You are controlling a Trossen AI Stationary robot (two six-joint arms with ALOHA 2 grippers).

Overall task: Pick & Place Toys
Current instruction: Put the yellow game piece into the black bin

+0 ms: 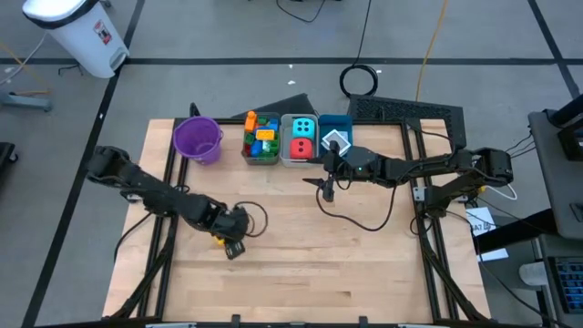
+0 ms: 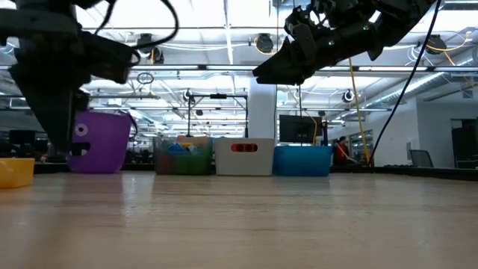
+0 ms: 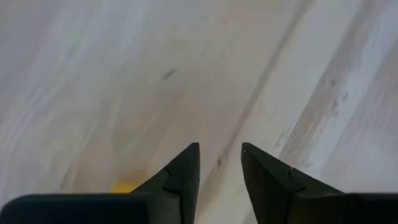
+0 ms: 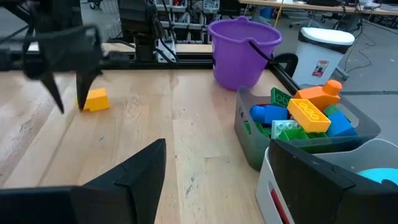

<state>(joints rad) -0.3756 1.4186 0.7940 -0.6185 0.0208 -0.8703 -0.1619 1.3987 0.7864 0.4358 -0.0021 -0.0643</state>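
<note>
Forward of the purple bucket point(image 1: 211, 151): we see one yellow brick point(image 1: 219, 240) lying loose on the surface point(image 1: 301, 264), well apart from the bucket and on the near side of it. It is the only toy we can find outside the bins.
Left gripper point(image 1: 233, 242): low over the surface, right beside that brick. The fingers point(image 3: 186, 168) are drawn almost together with only a slim gap between them. We see bare wood in the gap, so they hold nothing.
Brick against fingers: in the left wrist view a sliver of yellow shows to the outside of one finger, not between the pair. We judge this pinch is off to one side of the brick.
Right gripper point(image 1: 326, 193): raised above the surface, close to the white and blue bins. Its fingers are spread wide and empty, and we read this arm as waiting.
Grey bin point(image 1: 245, 153): just beside the bucket and filled with sorted bricks, so we take it as the yellow brick's likely home.
White bin point(image 1: 285, 146): next along from the bucket, with a cyan die point(image 1: 303, 128) and a red die point(image 1: 301, 148) inside.
Blue bin point(image 1: 346, 121): last in the row from the bucket, holding white flat pieces point(image 1: 335, 140).
Next need: we think the left fingers should reopen and centre over the brick.
</note>
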